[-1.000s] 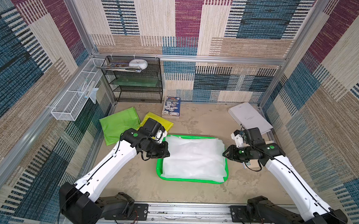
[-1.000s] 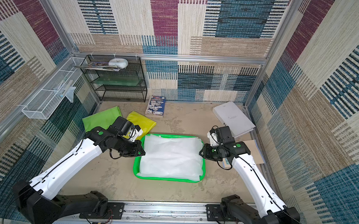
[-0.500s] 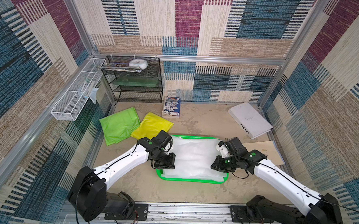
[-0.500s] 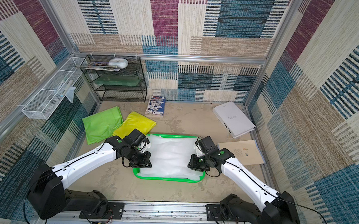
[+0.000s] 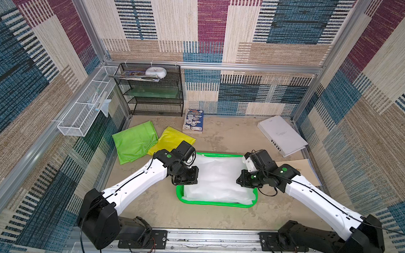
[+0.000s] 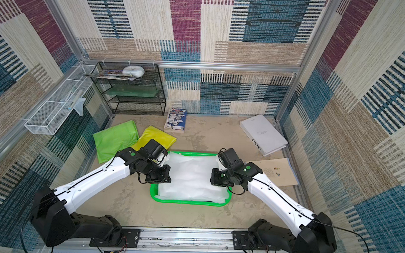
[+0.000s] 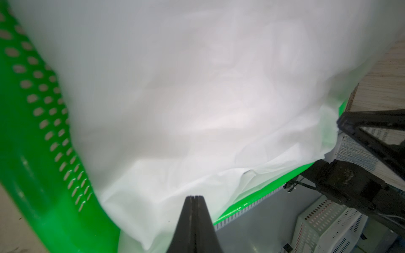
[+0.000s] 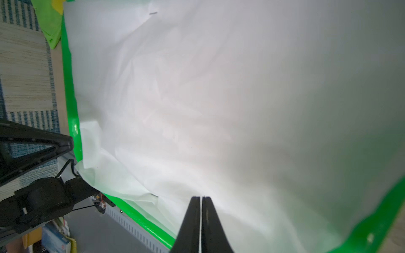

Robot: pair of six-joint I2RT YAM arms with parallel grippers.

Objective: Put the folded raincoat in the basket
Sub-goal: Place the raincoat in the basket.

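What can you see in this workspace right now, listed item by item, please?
basket: one, bright green, centre of the table
white raincoat: one, white, folded, lying in the basket
lime raincoat: one, lime green, table, left of the basket
yellow raincoat: one, yellow, beside the lime one
shelf rack: one, black mesh, back left corner
round object: one, white, on top of the rack
wire basket: one, white, on the left wall
booklet: one, blue and white, against the back wall
binder: one, white, back right
cardboard sheet: one, tan, right edge
left gripper: one, black, shut, over the white raincoat
right gripper: one, black, shut, over the white raincoat
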